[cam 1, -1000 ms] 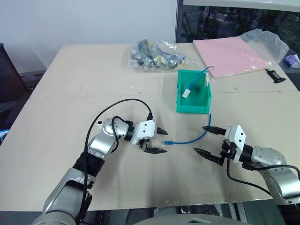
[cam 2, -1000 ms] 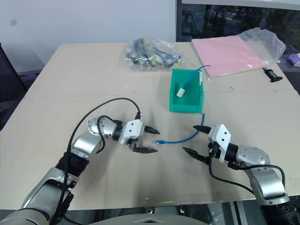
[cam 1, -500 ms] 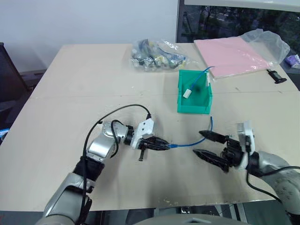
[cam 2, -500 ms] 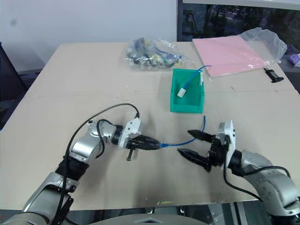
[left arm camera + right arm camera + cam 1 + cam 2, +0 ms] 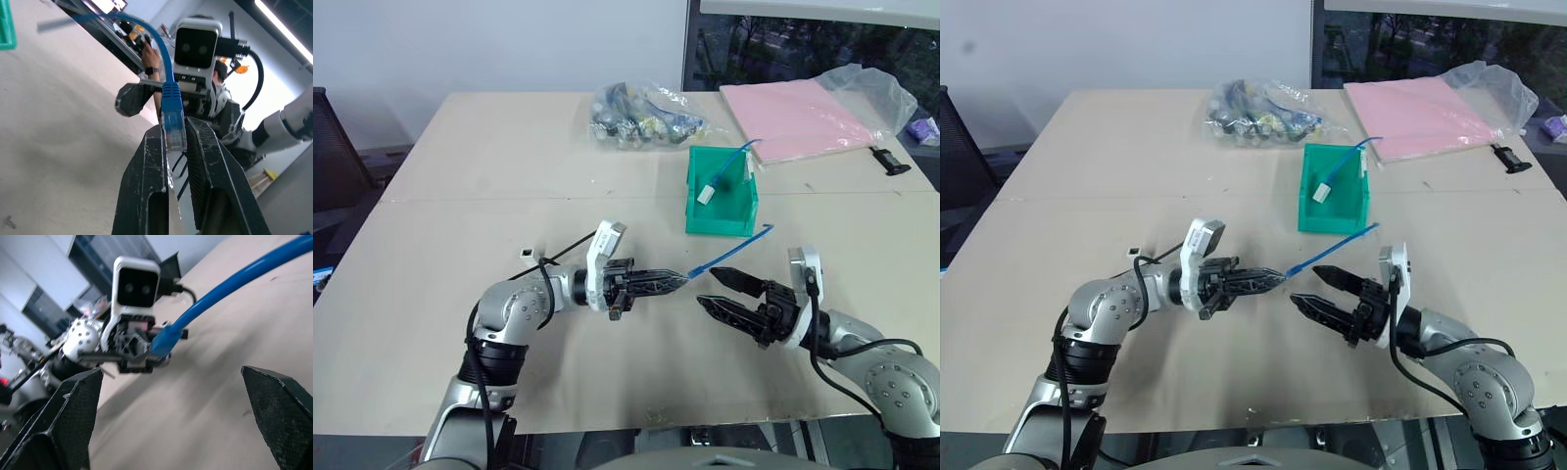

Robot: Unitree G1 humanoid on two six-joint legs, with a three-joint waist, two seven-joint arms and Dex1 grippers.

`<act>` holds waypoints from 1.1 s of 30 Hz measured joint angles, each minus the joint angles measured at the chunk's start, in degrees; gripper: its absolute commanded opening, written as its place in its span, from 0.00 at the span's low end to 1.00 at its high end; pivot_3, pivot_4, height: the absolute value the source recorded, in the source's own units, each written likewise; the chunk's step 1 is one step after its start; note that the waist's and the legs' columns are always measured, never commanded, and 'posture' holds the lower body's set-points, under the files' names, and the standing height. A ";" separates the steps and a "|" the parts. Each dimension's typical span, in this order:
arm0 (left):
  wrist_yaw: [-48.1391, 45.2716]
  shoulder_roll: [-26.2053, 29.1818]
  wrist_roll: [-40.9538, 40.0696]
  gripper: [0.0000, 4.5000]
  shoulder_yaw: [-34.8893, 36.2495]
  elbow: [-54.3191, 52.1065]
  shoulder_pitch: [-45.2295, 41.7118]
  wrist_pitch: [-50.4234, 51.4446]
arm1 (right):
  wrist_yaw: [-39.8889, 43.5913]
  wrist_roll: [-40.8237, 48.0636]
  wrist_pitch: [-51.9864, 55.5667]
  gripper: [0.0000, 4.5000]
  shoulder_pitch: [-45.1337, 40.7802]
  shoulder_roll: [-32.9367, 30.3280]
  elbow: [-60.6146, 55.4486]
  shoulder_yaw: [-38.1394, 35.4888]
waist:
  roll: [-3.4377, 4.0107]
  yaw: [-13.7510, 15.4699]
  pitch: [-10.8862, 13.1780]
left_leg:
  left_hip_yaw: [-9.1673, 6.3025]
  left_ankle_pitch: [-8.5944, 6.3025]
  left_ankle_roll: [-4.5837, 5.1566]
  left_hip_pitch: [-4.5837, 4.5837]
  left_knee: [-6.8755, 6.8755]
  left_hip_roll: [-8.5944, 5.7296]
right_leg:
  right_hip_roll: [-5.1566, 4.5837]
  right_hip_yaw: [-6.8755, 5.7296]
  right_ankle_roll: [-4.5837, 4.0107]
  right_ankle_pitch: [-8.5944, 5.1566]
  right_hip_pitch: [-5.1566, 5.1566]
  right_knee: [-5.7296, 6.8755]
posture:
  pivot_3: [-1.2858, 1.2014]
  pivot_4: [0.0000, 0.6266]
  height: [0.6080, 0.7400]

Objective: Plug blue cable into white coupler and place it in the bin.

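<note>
- Left gripper: fingers clenched on the clear plug at one end of the blue cable; the left wrist view shows the plug pinched between both black fingers, its blue boot standing just past the tips. The gripper points across toward the right gripper, raised off the desk.
- Right gripper: fingers spread wide, grasping nothing; tips face the left gripper's, just beside the held plug, not touching it.
- Blue cable: runs from the left gripper up and away toward the bin, its free end in the air just in front of the bin's low front.
- Bin: green, on the desk right of centre, toward the far edge. Inside lies a second blue cable with a white coupler on its end.
- Clear bag of small parts: near the desk's far edge, centre.
- Pink sheet in a clear plastic sleeve: far right corner.
- Small black object: by the right edge.
- Small white block: on the desk beside the left arm; its kind cannot be told.
</note>
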 measured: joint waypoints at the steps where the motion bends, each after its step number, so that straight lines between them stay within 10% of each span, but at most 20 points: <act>1: 0.17 -0.14 0.00 0.00 -0.05 -0.09 -0.01 -0.01 | 0.00 0.00 0.03 1.00 -0.27 0.01 0.00 0.06 | 0.00 0.02 0.00 | 0.00 -0.01 0.01 0.00 0.00 0.00 | 0.00 0.00 -0.09 0.05 0.00 -0.01 | 0.52 0.24 1.00; 6: 0.29 -0.62 0.81 0.00 -1.66 -0.07 -0.01 -0.98 | -1.41 0.29 0.99 0.94 -2.09 2.20 0.00 1.20 | 0.01 -0.01 0.00 | 0.00 -0.02 0.02 0.00 -0.02 0.00 | 0.00 0.00 -0.11 0.06 -0.01 0.00 | 0.52 0.24 1.00; 16: -0.07 -0.58 1.25 0.00 -2.31 -0.08 0.02 -1.54 | -1.85 0.35 1.93 0.01 -2.76 2.67 0.47 1.21 | 0.01 -0.01 0.00 | 0.00 -0.03 0.04 -0.02 -0.02 0.00 | 0.00 0.00 -0.11 0.06 -0.02 -0.03 | 0.52 0.24 1.00; 18: -0.02 -0.59 1.17 0.00 -2.30 -0.08 0.04 -1.37 | -1.62 0.71 2.19 0.01 -2.76 2.67 0.47 1.04 | 0.01 -0.02 0.01 | 0.00 -0.03 0.05 -0.02 -0.02 0.00 | 0.00 0.00 -0.11 0.06 -0.02 -0.03 | 0.52 0.24 1.00; 25: 0.81 1.13 4.88 0.71 -3.63 -1.86 2.15 -4.74 | -1.39 2.23 3.45 0.00 -2.75 2.71 0.55 1.30 | 0.05 -0.06 0.03 | 0.02 -0.03 0.05 -0.01 -0.03 0.00 | 0.00 0.04 -0.10 0.06 -0.02 -0.04 | 0.52 0.24 1.00; 33: 11.28 3.70 8.83 0.71 3.61 -21.55 17.60 -13.76 | -0.92 2.00 2.02 0.00 -2.53 1.78 3.77 -2.25 | 0.11 0.02 0.06 | 0.06 -0.07 0.11 -0.10 -0.10 0.03 | -0.07 0.10 -0.12 0.07 -0.15 -0.06 | 0.52 0.24 1.00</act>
